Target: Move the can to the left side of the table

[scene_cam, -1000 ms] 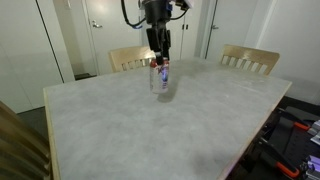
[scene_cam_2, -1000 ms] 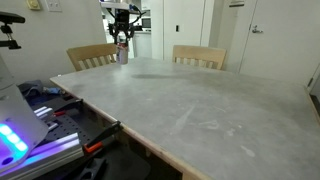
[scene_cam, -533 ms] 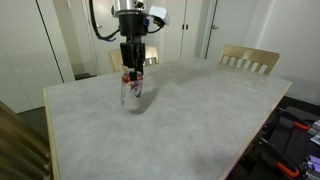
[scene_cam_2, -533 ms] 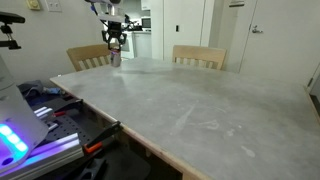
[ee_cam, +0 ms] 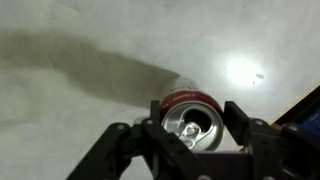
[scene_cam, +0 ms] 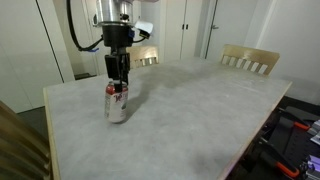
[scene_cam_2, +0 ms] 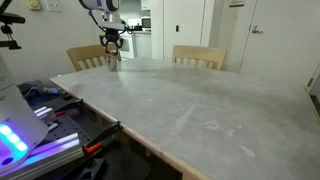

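The can (scene_cam: 117,103) is small, red and white with a silver top, and stands upright at the left part of the table (scene_cam: 190,120) in an exterior view. My gripper (scene_cam: 118,85) comes down from above and is shut on the can near its top. In an exterior view the can (scene_cam_2: 111,61) is tiny at the table's far corner under the gripper (scene_cam_2: 111,53). In the wrist view the can's open silver top (ee_cam: 190,126) sits between the two black fingers (ee_cam: 192,121), which press on both sides. I cannot tell whether the can touches the table.
Light wooden chairs stand at the far side of the table (scene_cam: 250,60) (scene_cam_2: 198,56) (scene_cam_2: 88,56). Another chair back shows at the near left corner (scene_cam: 20,140). Tools and cables lie on the black stand beside the table. White doors line the back wall.
My gripper has carried the can to the left and nearer the camera across the table, and lower toward the top. It stayed shut on the can throughout.
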`<state>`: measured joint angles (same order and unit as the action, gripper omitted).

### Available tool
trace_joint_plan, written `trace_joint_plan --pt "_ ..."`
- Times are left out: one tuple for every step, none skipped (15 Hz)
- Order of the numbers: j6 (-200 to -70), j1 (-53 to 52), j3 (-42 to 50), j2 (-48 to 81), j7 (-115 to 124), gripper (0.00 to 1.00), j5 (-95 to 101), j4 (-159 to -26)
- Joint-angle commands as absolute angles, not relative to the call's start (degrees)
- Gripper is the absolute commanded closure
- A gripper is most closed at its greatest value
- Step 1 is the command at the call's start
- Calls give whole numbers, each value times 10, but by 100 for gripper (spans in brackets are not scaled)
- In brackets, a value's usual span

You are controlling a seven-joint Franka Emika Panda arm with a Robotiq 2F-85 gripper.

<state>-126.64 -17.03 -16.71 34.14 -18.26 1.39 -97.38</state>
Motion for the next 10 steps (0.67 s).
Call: trace_joint_plan --pt "-1278 -173 -170 368 -198 60 22 -948" --pt "-1278 -174 -170 372 -197 60 23 -945" --pt "-1280 -175 -170 373 -196 60 24 -945" --pt "-1287 -179 -167 372 -192 60 30 -947" --pt "-1293 -184 -164 371 -187 60 39 -947" --pt "-1303 -190 -158 369 -180 60 52 -949" --pt "-1312 -195 -155 367 -176 60 64 -952" --pt "-1320 -198 -152 365 -173 60 78 -954" --pt "-1326 -202 -150 365 -171 60 89 -955" --pt "-1331 -203 -149 365 -170 60 99 -957"
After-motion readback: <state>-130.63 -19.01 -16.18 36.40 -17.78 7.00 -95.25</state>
